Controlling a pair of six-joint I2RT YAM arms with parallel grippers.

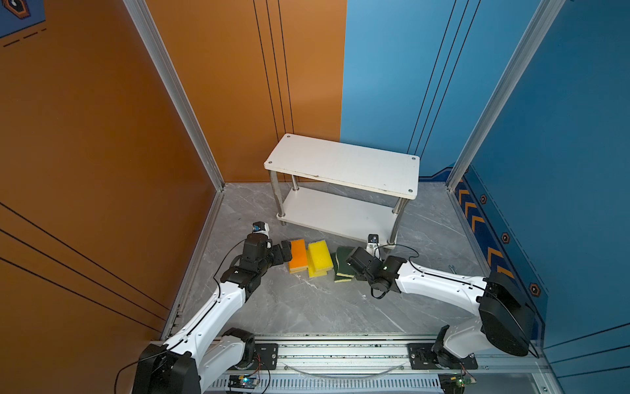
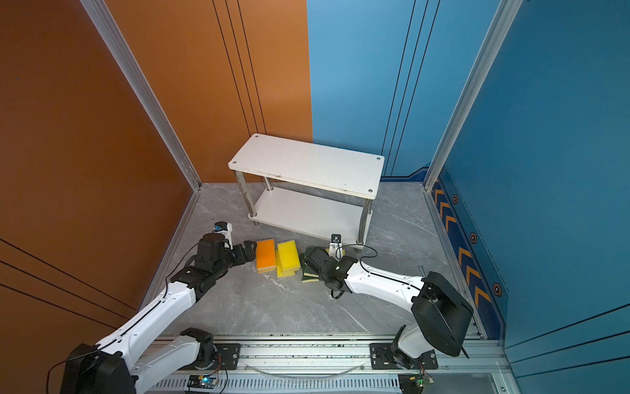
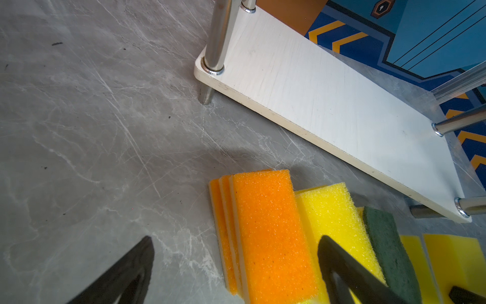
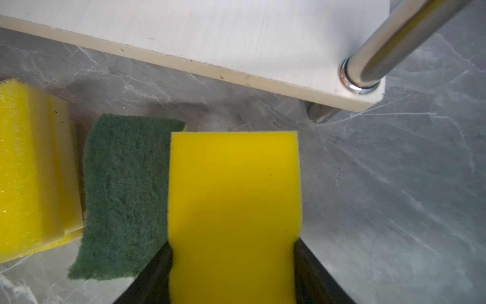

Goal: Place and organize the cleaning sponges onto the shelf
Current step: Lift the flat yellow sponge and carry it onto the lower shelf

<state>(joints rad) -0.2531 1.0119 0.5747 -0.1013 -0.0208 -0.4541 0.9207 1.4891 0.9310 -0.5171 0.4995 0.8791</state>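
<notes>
The shelf (image 1: 344, 163) stands at the back of the tabletop (image 1: 306, 307), near the rear wall. In front of it the cleaning sponges (image 1: 315, 259) lie in a row of small stacks on the tabletop. The left gripper (image 1: 285, 254) sits just left of the row; the right gripper (image 1: 347, 261) is at its right end, closed on one sponge (image 4: 234, 210), with a scouring pad (image 4: 126, 194) just beside it.

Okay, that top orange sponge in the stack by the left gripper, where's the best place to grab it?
Grip the top orange sponge across its narrow width, pads on its two long side faces. Come from above with the open left gripper, since the yellow sponges press against one long side, so a low sideways approach looks blocked.
</notes>
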